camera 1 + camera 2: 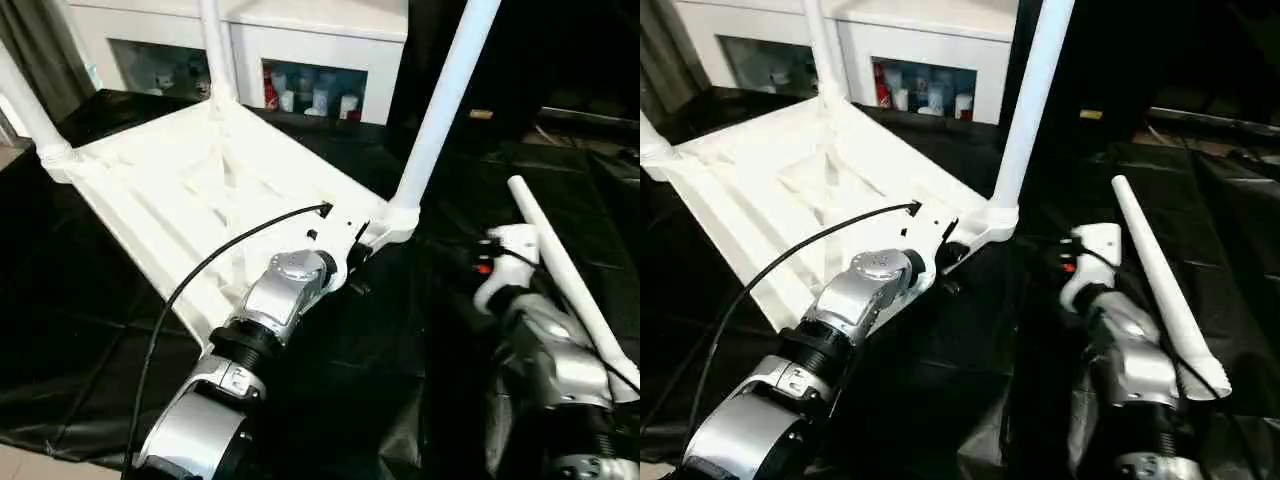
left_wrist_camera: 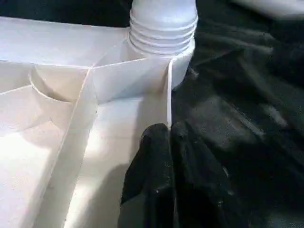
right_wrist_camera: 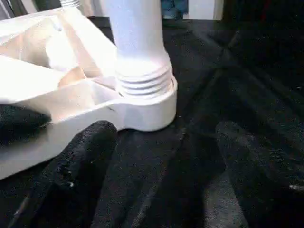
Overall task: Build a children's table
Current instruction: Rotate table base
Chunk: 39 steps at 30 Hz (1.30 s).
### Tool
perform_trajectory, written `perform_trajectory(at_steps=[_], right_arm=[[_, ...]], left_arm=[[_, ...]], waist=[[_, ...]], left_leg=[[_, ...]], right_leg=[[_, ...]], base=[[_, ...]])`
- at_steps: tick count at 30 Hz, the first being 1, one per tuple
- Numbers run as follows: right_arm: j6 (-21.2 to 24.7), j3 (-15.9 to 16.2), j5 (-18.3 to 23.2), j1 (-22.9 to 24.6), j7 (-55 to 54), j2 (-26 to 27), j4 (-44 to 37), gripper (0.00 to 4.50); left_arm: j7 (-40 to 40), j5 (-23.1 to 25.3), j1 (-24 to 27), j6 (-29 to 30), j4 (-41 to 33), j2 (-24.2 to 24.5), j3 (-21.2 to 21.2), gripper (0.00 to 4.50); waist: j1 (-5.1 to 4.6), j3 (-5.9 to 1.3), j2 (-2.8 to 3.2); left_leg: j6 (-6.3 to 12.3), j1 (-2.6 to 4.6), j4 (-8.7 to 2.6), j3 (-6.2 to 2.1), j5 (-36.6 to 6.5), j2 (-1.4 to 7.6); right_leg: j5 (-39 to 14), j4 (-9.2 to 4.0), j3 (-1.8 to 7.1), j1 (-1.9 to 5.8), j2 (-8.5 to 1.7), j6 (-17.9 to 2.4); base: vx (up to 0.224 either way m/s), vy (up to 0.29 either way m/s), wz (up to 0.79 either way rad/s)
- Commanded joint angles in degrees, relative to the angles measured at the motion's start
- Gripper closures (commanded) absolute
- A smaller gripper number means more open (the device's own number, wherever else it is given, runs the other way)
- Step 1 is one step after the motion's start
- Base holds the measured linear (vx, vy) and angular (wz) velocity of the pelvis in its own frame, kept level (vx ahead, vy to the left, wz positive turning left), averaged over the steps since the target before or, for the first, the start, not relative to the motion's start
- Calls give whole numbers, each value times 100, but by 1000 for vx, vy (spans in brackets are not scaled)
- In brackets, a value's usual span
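Firmly, leg (image 1: 440, 110) seated in socket (image 3: 147, 107)

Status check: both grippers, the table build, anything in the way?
Left gripper shut on tabletop rim by the near-right leg. Right gripper open, empty, facing that socket. Three legs seated; fourth leg loose on black cloth, right side. No obstruction seen.

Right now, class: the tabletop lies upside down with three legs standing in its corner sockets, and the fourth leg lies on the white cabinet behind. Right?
Wrong in one respect. The fourth leg lies on the black cloth beside the right arm, not on the cabinet, as the right eye view shows. The tabletop is upside down with three legs fitted.
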Motion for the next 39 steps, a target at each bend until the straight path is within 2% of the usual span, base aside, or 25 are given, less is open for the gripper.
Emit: perform_trajectory(at_steps=[1, 3, 4, 6, 7, 10, 11, 13, 14, 15, 16, 17, 18, 19, 21, 22, 23, 26, 27, 30, 31, 34, 36, 37, 39], right_arm=[[78, 126, -64, -18, -29, 42, -59, 71], [98, 293, -114, 16, 33, 104, -110, 71], [136, 379, -156, 19, 25, 145, -104, 71], [148, 434, -195, 14, 0, 174, -79, 71], [153, 468, -236, -1, -30, 189, -38, 71], [168, 514, -336, -52, -150, 220, 67, 71], [168, 514, -336, -52, -150, 220, 67, 71], [176, 533, -357, -71, -203, 230, 92, 71], [170, 548, -366, -75, -216, 237, 107, 71], [170, 548, -366, -75, -216, 237, 107, 71], [165, 574, -373, -80, -230, 245, 125, 71], [158, 596, -380, -85, -234, 251, 144, 71], [154, 609, -384, -87, -239, 255, 154, 71], [142, 627, -397, -99, -246, 271, 190, 71], [141, 629, -405, -110, -251, 279, 209, 71], [162, 627, -403, -122, -260, 289, 222, 71], [201, 621, -389, -134, -263, 298, 225, 71], [242, 627, -403, -164, -295, 285, 223, 71], [252, 639, -446, -177, -337, 255, 213, 71], [393, 622, -525, -236, -482, 110, 153, 71], [393, 622, -525, -236, -482, 110, 153, 71], [752, 563, -648, -262, -709, -71, -13, 71], [1067, 496, -646, -231, -781, -194, -216, 71], [1134, 469, -609, -191, -757, -227, -323, 71], [1236, 448, -579, -77, -740, -248, -571, 71]], left_arm=[[7, -67, -104, -85, -623, 250, 227, 377], [44, -23, -2, 69, -1014, 555, 350, 377], [110, 23, 86, 181, -1295, 812, 490, 363], [162, 82, 178, 329, -1528, 1055, 606, 346], [222, 180, 255, 441, -1702, 1275, 696, 340], [450, 511, 562, 925, -2266, 1981, 1094, 316], [450, 511, 562, 925, -2266, 1981, 1094, 306], [545, 930, 968, 1279, -2752, 2621, 1287, 296], [528, 1155, 1197, 1446, -2966, 2941, 1355, 272], [528, 1155, 1197, 1446, -2966, 2941, 1355, 263], [479, 1314, 1457, 1718, -3212, 3242, 1457, 260], [422, 1453, 1659, 1915, -3390, 3474, 1511, 260], [384, 1531, 1791, 2048, -3509, 3633, 1516, 256], [180, 1819, 2166, 2375, -3803, 4117, 1381, 244], [-20, 1794, 2334, 2594, -3944, 4282, 1268, 219], [-233, 1688, 2473, 2786, -4078, 4381, 1159, 213], [-467, 1505, 2604, 2949, -4205, 4432, 1035, 208], [-922, 927, 2786, 3248, -4576, 4293, 764, 184], [-1105, 768, 2810, 3247, -4674, 4243, 625, 174], [-1660, 308, 2902, 3439, -5124, 4020, 377, 157], [-1660, 308, 2902, 3439, -5124, 4020, 377, 157], [-2054, -25, 2921, 3560, -5424, 3952, 173, 126], [-2362, -292, 2968, 3205, -5551, 3927, -5, 121], [-2435, -440, 2980, 3094, -5576, 3833, -31, 99], [-2479, -647, 3012, 2833, -5539, 3571, -50, 89]], waist=[[83, -400, -106], [85, -376, -101], [91, -361, -171], [109, -347, -122], [120, -338, -139], [118, -335, -123], [118, -333, -100], [121, -329, -107], [119, -323, -112], [106, -326, -109], [104, -312, -132], [121, -310, -117], [116, -309, -114], [124, -301, -110], [109, -277, -114], [133, -282, -90], [144, -250, -102], [234, -255, -96], [240, -254, -99], [250, -265, -131], [245, -273, -151], [216, -272, -202], [226, -273, -217], [222, -271, -214], [207, -273, -219]], left_leg=[[1014, 24, -284, -64, -141, 259], [929, 52, -300, -56, -266, 271], [813, 56, -308, -41, -374, 258], [709, 66, -317, -40, -427, 256], [609, 88, -324, -36, -490, 263], [418, 98, -346, -48, -458, 273], [354, 104, -351, -50, -479, 266], [283, 112, -362, -59, -522, 273], [252, 112, -366, -54, -524, 268], [243, 112, -365, -53, -503, 269], [238, 108, -365, -40, -507, 249], [212, 110, -368, -52, -503, 261], [205, 111, -373, -48, -533, 268], [180, 127, -381, -53, -606, 267], [143, 120, -401, -50, -735, 248], [80, 163, -400, -54, -803, 265], [30, 183, -416, -37, -966, 262], [-140, 239, -427, -26, -1208, 263], [-149, 234, -425, -17, -1209, 258], [-195, 174, -433, -26, -1112, 237], [-189, 144, -429, -29, -1001, 228], [-141, 126, -405, -23, -950, 205], [-114, 124, -396, -23, -897, 198], [-114, 118, -396, -22, -924, 203], [-121, 115, -391, -18, -923, 206]], right_leg=[[-97, -300, 266, 393, -510, -1557], [-298, -316, 268, 368, -500, -1511], [-540, -327, 272, 358, -486, -1415], [-694, -333, 283, 342, -490, -1354], [-785, -335, 291, 322, -482, -1302], [-673, -294, 294, 310, -457, -1236], [-650, -290, 300, 308, -458, -1215], [-626, -278, 302, 306, -463, -1202], [-626, -277, 304, 302, -453, -1179], [-584, -267, 307, 302, -446, -1178], [-596, -282, 311, 294, -434, -1167], [-570, -261, 314, 293, -455, -1199], [-592, -263, 316, 290, -454, -1195], [-713, -273, 315, 276, -456, -1168], [-969, -304, 321, 258, -430, -1095], [-1023, -303, 328, 230, -451, -1115], [-1160, -343, 333, 189, -427, -1116], [-1246, -342, 353, 149, -429, -1106], [-1202, -342, 357, 146, -421, -1104], [-1113, -317, 363, 212, -424, -1031], [-1057, -308, 363, 246, -428, -986], [-1162, -318, 365, 259, -418, -874], [-1261, -323, 366, 262, -412, -805], [-1333, -328, 362, 251, -410, -755], [-1322, -342, 362, 252, -400, -716]], base=[[0, 0, 0], [0, 0, 0], [0, 0, 0], [0, 0, 0], [0, 0, 0], [0, 0, 0], [0, 0, 0], [0, 0, 0], [0, 0, 0], [0, 0, 0], [0, 0, 0], [0, 0, 0], [0, 0, 0], [0, 0, 0], [0, 0, 0], [0, 0, 0], [0, 0, 0], [0, 0, 0], [0, 0, 0], [0, 0, 0], [0, 0, 0], [0, 0, 0], [0, 0, 0], [0, 0, 0], [0, 0, 0]])
